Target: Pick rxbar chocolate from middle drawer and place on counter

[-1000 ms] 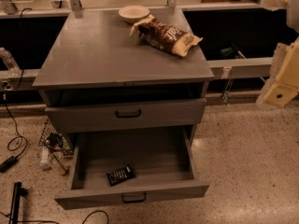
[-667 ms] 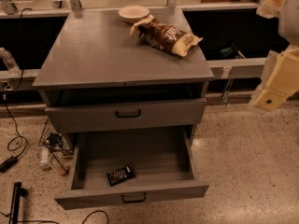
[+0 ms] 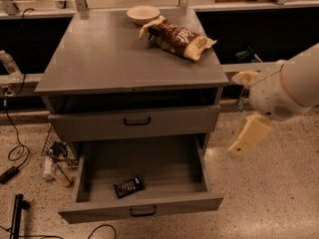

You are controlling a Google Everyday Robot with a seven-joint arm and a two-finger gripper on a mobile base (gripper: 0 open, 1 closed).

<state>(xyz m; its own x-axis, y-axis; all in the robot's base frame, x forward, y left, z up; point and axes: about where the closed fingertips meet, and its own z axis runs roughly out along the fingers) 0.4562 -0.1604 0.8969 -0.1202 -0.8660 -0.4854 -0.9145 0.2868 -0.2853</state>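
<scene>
The rxbar chocolate [image 3: 129, 186], a small dark bar with pale lettering, lies flat on the floor of the middle drawer [image 3: 142, 205], near its front left. The drawer is pulled fully out at the bottom of the grey cabinet. The counter [image 3: 109, 54] is the cabinet's flat grey top. My gripper [image 3: 245, 107] hangs in the air to the right of the cabinet, level with the upper drawer front, open and empty. It is well to the right of and above the bar.
A brown-and-cream snack bag [image 3: 178, 38] and a pale bowl [image 3: 143, 14] sit at the back right of the counter. The upper drawer front [image 3: 134, 121] is closed. Cables and small clutter [image 3: 55, 158] lie on the floor left of the cabinet.
My arm and gripper have moved left and downward, closer to the cabinet's right side. The bar, drawer and counter items have not moved.
</scene>
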